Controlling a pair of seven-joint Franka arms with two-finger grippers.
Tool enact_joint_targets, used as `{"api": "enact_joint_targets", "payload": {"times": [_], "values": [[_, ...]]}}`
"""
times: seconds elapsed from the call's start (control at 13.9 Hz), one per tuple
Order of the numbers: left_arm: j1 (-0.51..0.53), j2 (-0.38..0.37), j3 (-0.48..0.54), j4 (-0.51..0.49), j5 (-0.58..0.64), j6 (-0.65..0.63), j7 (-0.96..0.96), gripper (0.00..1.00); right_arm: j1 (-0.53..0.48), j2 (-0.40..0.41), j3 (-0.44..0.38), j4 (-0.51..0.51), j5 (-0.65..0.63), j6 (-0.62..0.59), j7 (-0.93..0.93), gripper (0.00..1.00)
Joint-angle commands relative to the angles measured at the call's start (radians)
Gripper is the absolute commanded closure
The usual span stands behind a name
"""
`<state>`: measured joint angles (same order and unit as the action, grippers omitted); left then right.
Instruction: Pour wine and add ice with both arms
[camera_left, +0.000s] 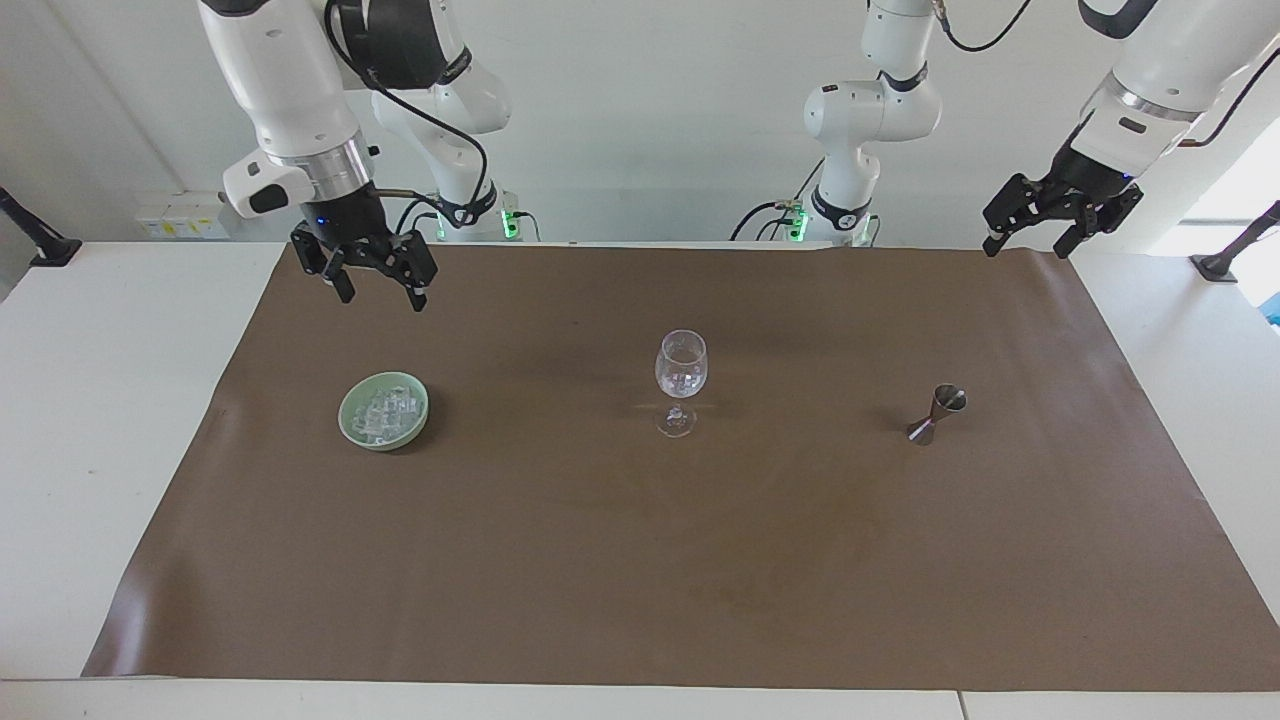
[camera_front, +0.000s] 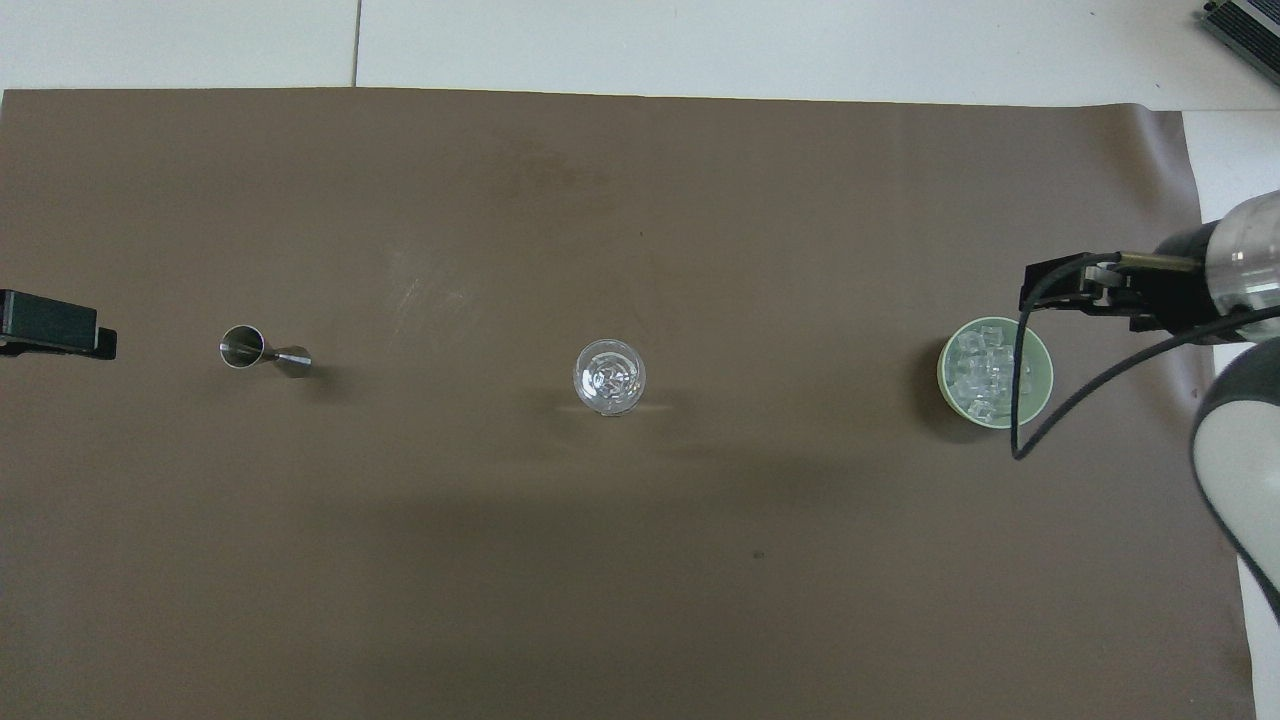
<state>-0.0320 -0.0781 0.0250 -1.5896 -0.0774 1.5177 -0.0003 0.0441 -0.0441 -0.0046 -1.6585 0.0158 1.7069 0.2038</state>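
**Hanging empty by the ice bowl**

Hovering with fingers spread and nothing in them, the right gripper is up over the brown mat, near the green bowl heaped with ice. Middle of the mat: wine glass with a few cubes inside. Steel jigger sits toward the left arm's end. Left gripper waits up high over the mat's corner, fingers apart too.
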Motion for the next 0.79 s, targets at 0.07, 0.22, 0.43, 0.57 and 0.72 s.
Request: {"api": "enact_joint_targets", "payload": {"times": [0.07,0.22,0.43,0.57,0.72], "values": [[0.009,-0.028,-0.008,-0.027,0.019,-0.005,0.002,0.00,-0.027,0.033,-0.014,0.124,-0.008,-0.122,-0.072,0.00],[0.009,-0.028,-0.008,-0.027,0.019,-0.005,0.002,0.00,-0.027,0.024,-0.015,0.106,-0.005,-0.125,-0.070,0.00],[0.009,-0.028,-0.008,-0.027,0.019,-0.005,0.002,0.00,-0.026,-0.011,-0.012,0.042,-0.004,-0.125,-0.069,0.00],[0.009,-0.028,-0.008,-0.027,0.019,-0.005,0.002,0.00,-0.026,-0.010,-0.009,0.046,0.000,-0.119,-0.070,0.00],[0.009,-0.028,-0.008,-0.027,0.019,-0.005,0.002,0.00,-0.026,-0.006,-0.011,0.051,0.003,-0.116,-0.073,0.00]]}}
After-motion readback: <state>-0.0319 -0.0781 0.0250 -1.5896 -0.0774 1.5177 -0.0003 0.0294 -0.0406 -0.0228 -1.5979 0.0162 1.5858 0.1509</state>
